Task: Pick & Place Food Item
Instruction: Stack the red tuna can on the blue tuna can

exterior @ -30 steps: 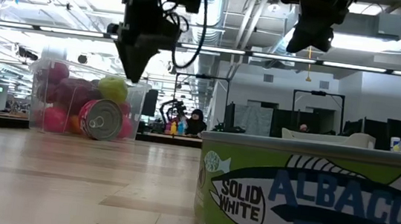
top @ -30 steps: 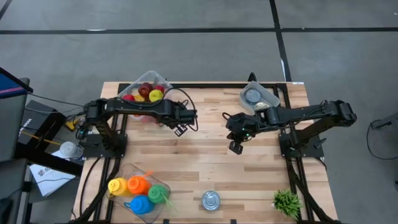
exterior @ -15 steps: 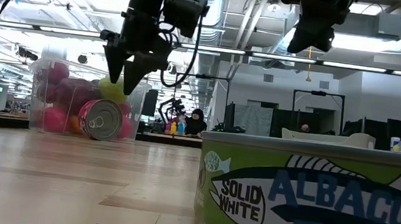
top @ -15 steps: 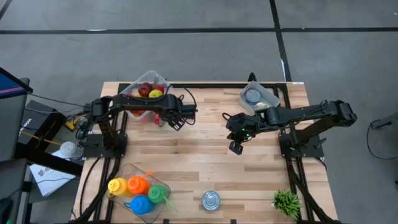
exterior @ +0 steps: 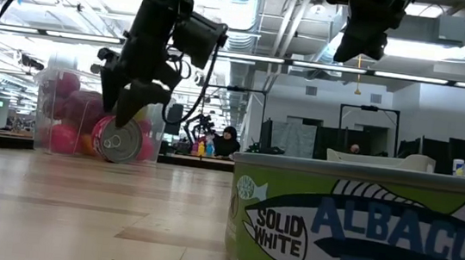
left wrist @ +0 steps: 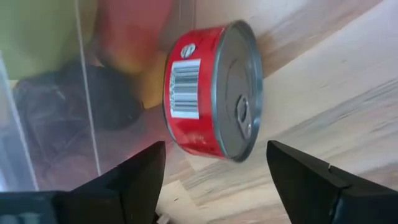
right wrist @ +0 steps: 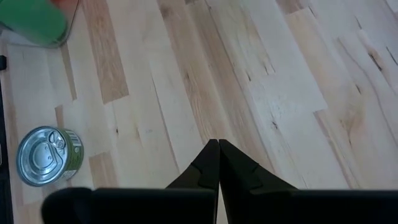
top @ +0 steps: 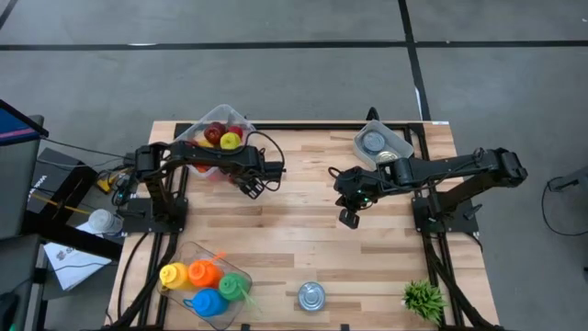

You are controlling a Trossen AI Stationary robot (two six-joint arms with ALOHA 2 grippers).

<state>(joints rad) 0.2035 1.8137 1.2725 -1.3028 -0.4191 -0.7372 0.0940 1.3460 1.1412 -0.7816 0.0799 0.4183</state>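
A red can (left wrist: 211, 99) stands on its edge on the wooden table, its back leaning against the wall of a clear tub of fruit (top: 216, 133). The can's silver pull-tab lid (exterior: 119, 140) faces the near side. My left gripper (left wrist: 214, 180) is open and hangs just above the can (exterior: 117, 111); its fingers stand to either side without touching it. My right gripper (top: 347, 219) hovers shut over the middle of the table, holding nothing. A green tuna can (top: 311, 295) stands upright near the front edge.
A clear tub with a silver can (top: 381, 144) sits at the far right. Another tub of coloured bottles (top: 207, 280) lies at the near left, and a small green plant (top: 423, 297) at the near right. Bare wood lies between the arms.
My left gripper has opened, come down and moved toward the table's left edge, up to the red can by the fruit tub. It has turned a little. The can has stayed where it was.
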